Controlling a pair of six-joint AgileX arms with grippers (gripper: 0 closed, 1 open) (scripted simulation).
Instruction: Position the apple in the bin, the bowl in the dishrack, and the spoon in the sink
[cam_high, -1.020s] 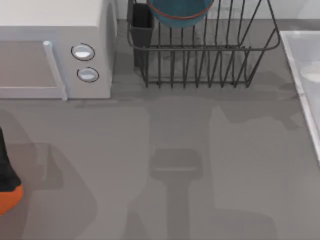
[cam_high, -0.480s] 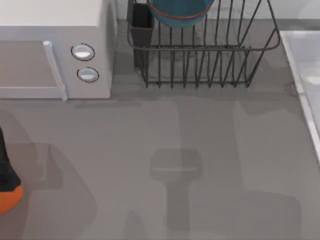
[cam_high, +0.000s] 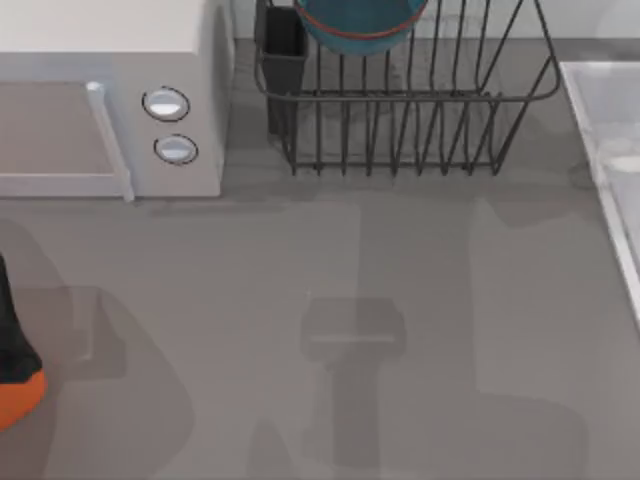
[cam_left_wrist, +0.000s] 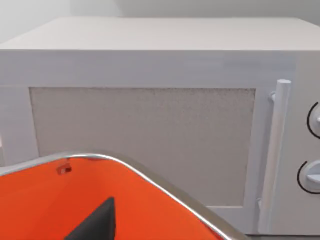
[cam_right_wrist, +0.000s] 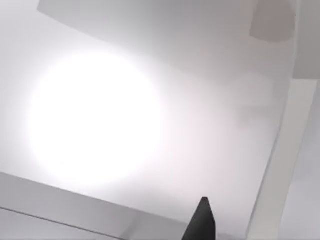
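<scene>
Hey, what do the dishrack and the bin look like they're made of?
The dishrack looks like dark metal wire: thin upright bars joined by a rounded rail, with a matte look. The bin seems to be smooth orange plastic with a shiny silvery rim, perhaps metal trim; the look leaves that open.

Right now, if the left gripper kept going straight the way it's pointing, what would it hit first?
Most likely the inside of the orange bin: in the left wrist view a dark fingertip hangs just above its floor. The white microwave stands beyond the rim, though depth is hard to judge.
</scene>
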